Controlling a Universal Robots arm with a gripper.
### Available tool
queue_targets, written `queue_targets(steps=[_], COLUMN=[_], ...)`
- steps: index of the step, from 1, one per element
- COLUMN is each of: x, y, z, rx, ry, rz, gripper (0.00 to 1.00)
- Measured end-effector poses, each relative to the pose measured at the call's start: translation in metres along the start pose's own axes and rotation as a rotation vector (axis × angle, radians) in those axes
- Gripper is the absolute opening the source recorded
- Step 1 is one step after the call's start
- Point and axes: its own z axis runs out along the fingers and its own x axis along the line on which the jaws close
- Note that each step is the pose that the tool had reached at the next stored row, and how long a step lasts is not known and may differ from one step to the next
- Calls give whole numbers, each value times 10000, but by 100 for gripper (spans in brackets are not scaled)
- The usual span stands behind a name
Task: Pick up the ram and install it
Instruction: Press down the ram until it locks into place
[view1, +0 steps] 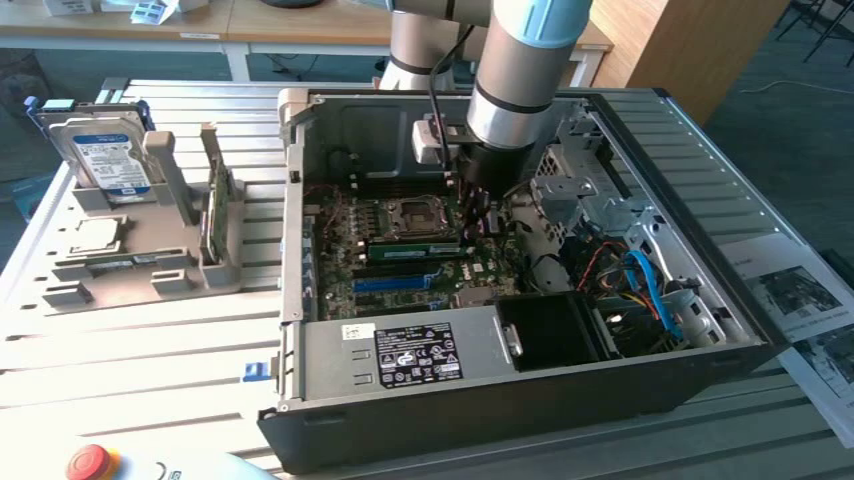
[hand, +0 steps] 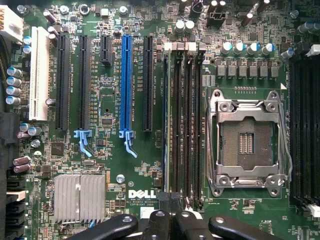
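Observation:
The ram (view1: 414, 251) is a long green stick lying in a memory slot of the motherboard, on the side of the slot bank away from the processor socket (view1: 407, 215). In the wrist view the ram (hand: 165, 125) shows edge-on as a thin dark line along the outermost slot. My gripper (view1: 470, 215) reaches down into the open computer case and hangs over one end of that slot. The gripper (hand: 170, 202) has its black fingertips (hand: 159, 216) pressed together, with nothing visible between them. Whether they touch the ram's end I cannot tell.
The black case (view1: 534, 420) has walls around the board, with a drive cage and loose cables (view1: 641, 280) at the exterior view's right. A grey rack (view1: 147, 270) at the exterior view's left holds a hard drive (view1: 110, 160), a processor chip (view1: 94, 235) and a thin upright board (view1: 210, 215).

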Motion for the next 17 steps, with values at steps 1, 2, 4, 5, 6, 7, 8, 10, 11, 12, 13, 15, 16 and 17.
queue_targets(steps=[1,2,4,5,6,7,8,10,11,12,13,15,16,17], x=[0,0,-1,-1,-2,-2,-1,-1,-1,-1,-1,-1,-1,-1], y=[0,0,0,0,0,1,2,2,3,3,4,5,5,6], z=[0,1,0,-2,-8,-16,-32,-62,-78,-97,-115,-147,-160,-172], rx=[0,0,0,1,0,-5,-6,-10,-14,-20,-25,-31,-33,-35], ry=[0,-1,-5,-9,-14,-17,-7,-5,-4,-2,0,2,3,5], rz=[0,0,1,1,1,2,2,1,0,1,1,1,1,1], gripper=[11,11,11,11,11,11,11,11,11,11,11,11,11,11])
